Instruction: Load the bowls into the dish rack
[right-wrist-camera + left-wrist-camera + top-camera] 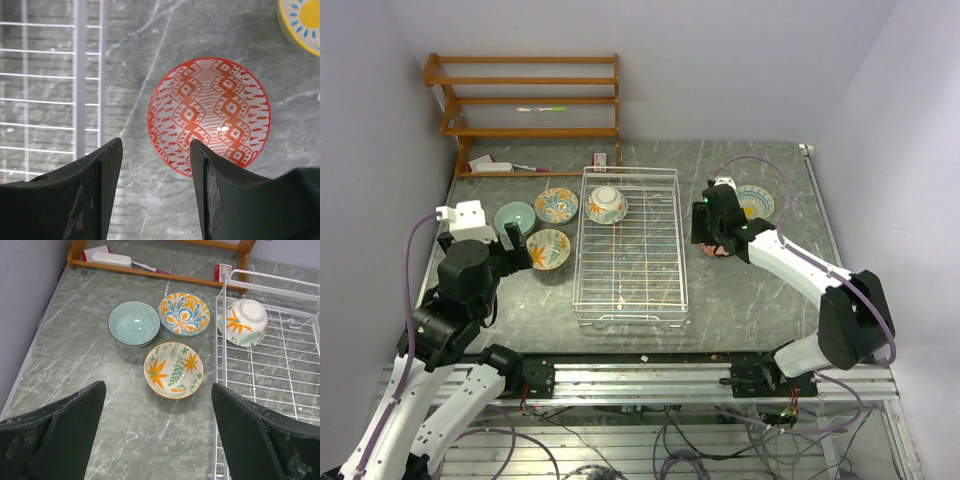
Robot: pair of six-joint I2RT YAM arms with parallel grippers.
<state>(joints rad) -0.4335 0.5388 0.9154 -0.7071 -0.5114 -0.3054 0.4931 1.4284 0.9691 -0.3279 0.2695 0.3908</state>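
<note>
The worktop (75, 370) looks like smooth green stone veined with white, with a dull sheen, and the dish rack (630, 171) is thin wire under a smooth white coating. The red-patterned bowl (209, 116) and the teal bowl (133, 323) look like glazed ceramic, glossy with small highlights. The shelf (530, 81) at the worktop's far left corner is varnished orange-brown wood, while the left fingers (65, 440) and right fingers (95, 200) are matt black plastic, scuffed grey at the edges.

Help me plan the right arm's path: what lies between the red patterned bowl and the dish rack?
Only bare tabletop separates the red patterned bowl from the dish rack. This shows most clearly in the right wrist view.
</note>
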